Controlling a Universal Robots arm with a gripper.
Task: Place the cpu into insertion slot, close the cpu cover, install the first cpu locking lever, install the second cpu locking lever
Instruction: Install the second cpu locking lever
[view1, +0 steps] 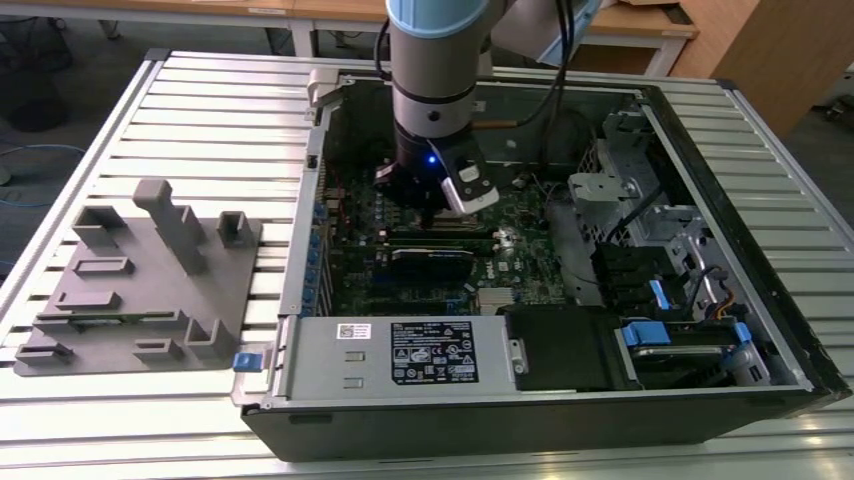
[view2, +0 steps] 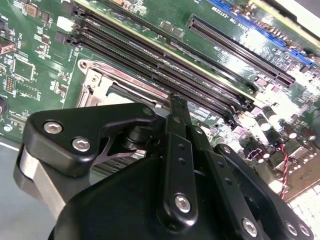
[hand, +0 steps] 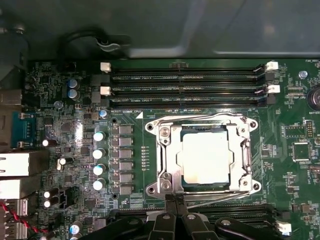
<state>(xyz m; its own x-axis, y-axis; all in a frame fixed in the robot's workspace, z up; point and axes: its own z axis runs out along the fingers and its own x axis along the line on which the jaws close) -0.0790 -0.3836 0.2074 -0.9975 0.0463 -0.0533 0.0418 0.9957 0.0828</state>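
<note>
The end effector (hand: 174, 200) is down inside the open computer case (view1: 747, 330), hovering right at the edge of the insertion slot (hand: 165, 185). Its two black fingers (hand: 169, 212) are pinched together with basically no gap between them, and I can't see anything held in there. In the second wrist view the same end effector (view2: 176, 102) tapers to a thin point that sits just at the socket's metal rim, next to the long black memory slots (view2: 165, 65).

The cpu (hand: 206, 157) is already sitting in the insertion slot, flat, silver top facing up. The cpu cover (hand: 243, 150) is down around it, its silvery frame running along all four sides with the chip showing through the square cutout. Thin wire levers (hand: 200, 119) run along the outside of the frame; I can't tell if they're hooked or not.

Going outward, the green motherboard (hand: 60, 130) has a column of little silver capacitors (hand: 99, 152) to one side of the socket, and more memory slots (hand: 185, 90) on the far side of it from the fingers.

In the exterior view the arm (view1: 438, 90) comes straight down into the case, which lies on its side on a slatted metal bench (view1: 200, 110). A grey plastic fixture (view1: 134, 290) sits on the bench toward the exterior view's left, well apart from the case.
</note>
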